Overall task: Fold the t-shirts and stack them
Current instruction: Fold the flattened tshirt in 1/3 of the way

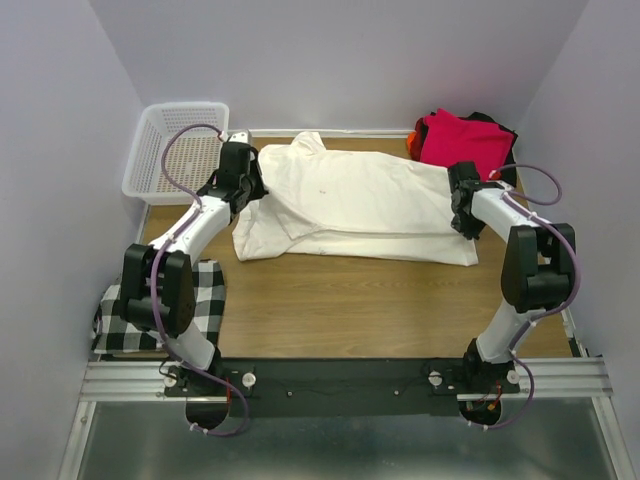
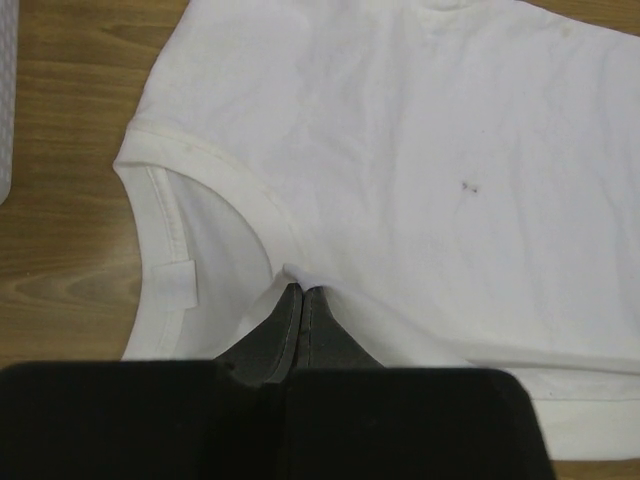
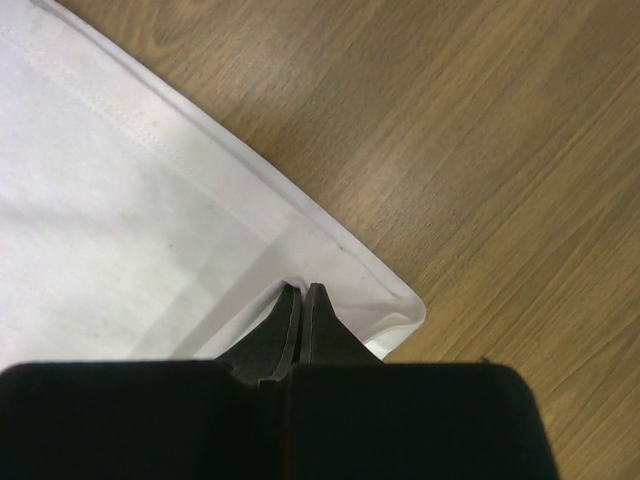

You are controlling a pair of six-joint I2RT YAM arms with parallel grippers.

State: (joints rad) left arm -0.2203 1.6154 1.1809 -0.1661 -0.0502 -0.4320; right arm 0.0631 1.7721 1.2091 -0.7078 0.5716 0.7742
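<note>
The cream t-shirt (image 1: 355,205) lies folded lengthwise across the far middle of the table. My left gripper (image 1: 243,188) is shut on a pinch of its fabric beside the collar (image 2: 215,165) at its left end; the wrist view shows the shirt (image 2: 420,150) bunched at the fingertips (image 2: 302,291). My right gripper (image 1: 463,215) is shut on the shirt's hem corner (image 3: 395,310) at its right end, fabric (image 3: 130,230) gathered at the tips (image 3: 302,289). A magenta-red shirt (image 1: 463,140) lies folded on black and orange ones (image 1: 413,140) at the far right corner.
A white mesh basket (image 1: 177,152) stands at the far left, also at the edge of the left wrist view (image 2: 6,90). A black-and-white checked cloth (image 1: 205,300) lies at the near left corner. Bare wooden tabletop (image 1: 350,310) lies in front of the shirt.
</note>
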